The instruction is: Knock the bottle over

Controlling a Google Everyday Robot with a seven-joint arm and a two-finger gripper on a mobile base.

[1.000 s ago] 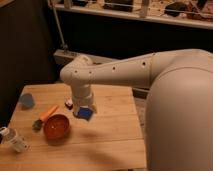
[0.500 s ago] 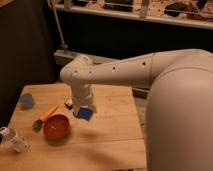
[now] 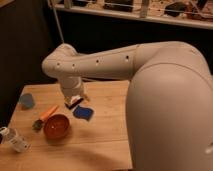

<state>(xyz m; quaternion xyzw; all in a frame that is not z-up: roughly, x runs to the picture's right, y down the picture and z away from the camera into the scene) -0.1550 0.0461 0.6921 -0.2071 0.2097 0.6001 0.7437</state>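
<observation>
The small clear plastic bottle [image 3: 14, 140] sits lower left, well apart from the centre-left gripper [image 3: 75, 102], which is part open; the knock seems still to do.

Robot lab: tool [image 3: 75, 102] over wooden table [image 3: 107, 145]

My single view looks down from high up, from behind my own arm [image 3: 165, 100], whose white bulk sits so near the lens that it fills the right half of the frame. The view faces forward and steeply downward across the wooden table [image 3: 107, 145], with a dark wall and a shelf [image 3: 140, 17] running along the top edge beyond it. My gripper [image 3: 75, 101] hangs left of centre, over the table's far half. The bottle [image 3: 12, 140] shows at the lower left, hard against the frame's edge.
</observation>
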